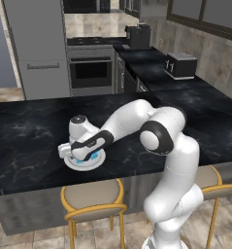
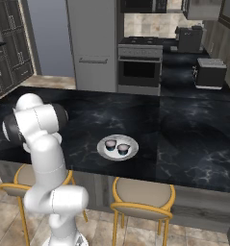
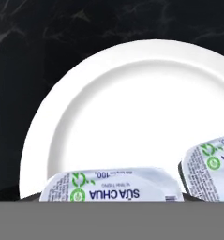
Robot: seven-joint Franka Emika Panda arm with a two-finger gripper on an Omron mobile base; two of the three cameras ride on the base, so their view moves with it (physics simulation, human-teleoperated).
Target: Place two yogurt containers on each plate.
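Two light blue yogurt containers show in the hand view over a white plate (image 3: 132, 108): one (image 3: 111, 185) lies at the bottom middle with its printed lid facing the camera, the other (image 3: 209, 168) sits at the lower right, just beside the first and cut off by the picture's edge. The lower one is right at the hand, which is open about as wide as the cup, and appears to be gripped by it, though the fingertips themselves cannot be made out. Whether either cup touches the plate cannot be told from this view.

In the left base view the same plate (image 1: 71, 164) rests on the black marbled desk (image 1: 30, 136), near its front edge. The hand (image 1: 84, 155) hangs low over it, and a bit of light blue shows beneath the hand.

In the right base view a second white plate (image 2: 131, 150) lies on the desk, also near the front edge. It carries the two dark round yogurt containers with pale lids, one (image 2: 110, 144) to the left and one (image 2: 123, 149) to the right, side by side and close together.

Two stools with tan seats and yellow frames stand under the desk's front edge; one (image 1: 92, 197) is below the first plate. Farther back are an oven (image 1: 91, 70), a grey fridge (image 1: 37, 44) and a toaster (image 1: 180, 65) on the rear counter.
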